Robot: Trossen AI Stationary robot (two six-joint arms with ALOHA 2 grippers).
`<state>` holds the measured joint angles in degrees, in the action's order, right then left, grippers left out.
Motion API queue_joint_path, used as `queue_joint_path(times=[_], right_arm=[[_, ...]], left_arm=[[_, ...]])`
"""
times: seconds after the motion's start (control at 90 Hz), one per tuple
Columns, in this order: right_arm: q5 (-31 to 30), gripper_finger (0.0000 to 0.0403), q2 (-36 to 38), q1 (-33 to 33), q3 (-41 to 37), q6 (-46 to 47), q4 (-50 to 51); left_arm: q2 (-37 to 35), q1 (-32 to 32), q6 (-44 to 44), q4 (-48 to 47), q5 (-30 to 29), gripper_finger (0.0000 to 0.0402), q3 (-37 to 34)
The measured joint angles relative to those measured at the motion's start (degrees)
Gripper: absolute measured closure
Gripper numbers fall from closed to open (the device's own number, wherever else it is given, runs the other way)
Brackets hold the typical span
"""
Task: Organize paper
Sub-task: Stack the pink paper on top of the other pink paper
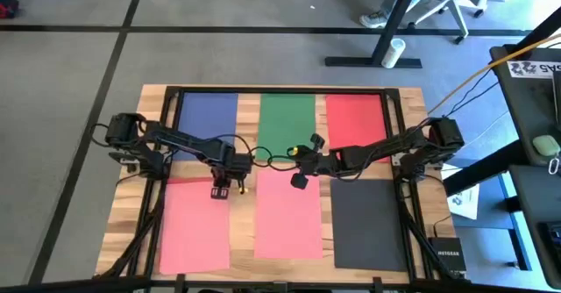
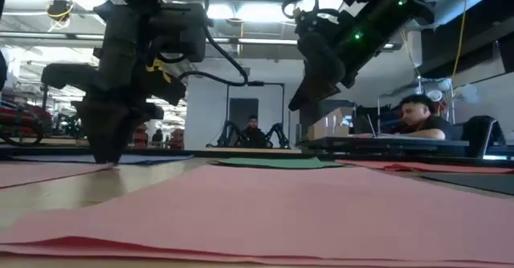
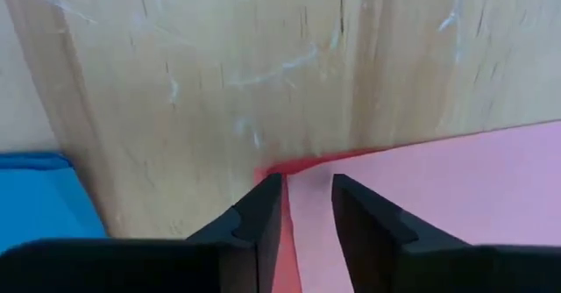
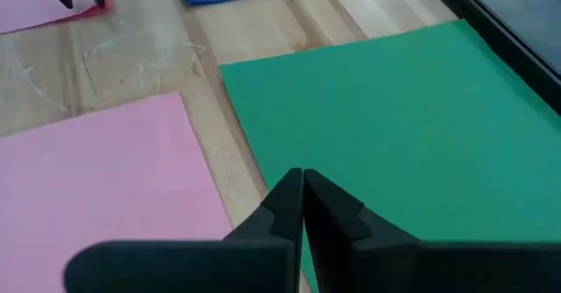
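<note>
While angled down, left gripper (image 3: 307,207) straddles pink sheet (image 3: 438,196) corner | right gripper (image 4: 302,196) hovers

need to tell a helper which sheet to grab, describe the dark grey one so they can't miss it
On the wooden table, six sheets lie in two rows of three in the high view. The dark grey sheet sits at the right end of the row farther from the blue, green and red ones, below the right arm. It is the only dark sheet; its row-mates are both pink.
</note>
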<state>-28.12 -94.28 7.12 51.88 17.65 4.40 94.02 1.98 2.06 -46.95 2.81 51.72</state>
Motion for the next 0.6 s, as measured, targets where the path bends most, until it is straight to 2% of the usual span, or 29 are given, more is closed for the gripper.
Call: queue_joint_path(times=[0.144, 0.344, 0.6], right_arm=[[0.0, 0.0403, -0.02, 0.0, 0.0, -0.02, 0.01], [-0.02, 0.0403, -0.02, 0.0, 0.0, -0.02, 0.02], [-0.17, 0.0403, -0.02, 0.02, 0.0, -0.02, 0.02]], left_arm=[[0.0, 0.0, 1.43, -0.28, 0.0, 0.0325, 0.0], [0.0, -0.06, 1.37, -0.82, -0.02, 0.0393, 0.0], [0.0, -0.22, 0.97, -0.91, 0.04, 0.0401, 0.01]])
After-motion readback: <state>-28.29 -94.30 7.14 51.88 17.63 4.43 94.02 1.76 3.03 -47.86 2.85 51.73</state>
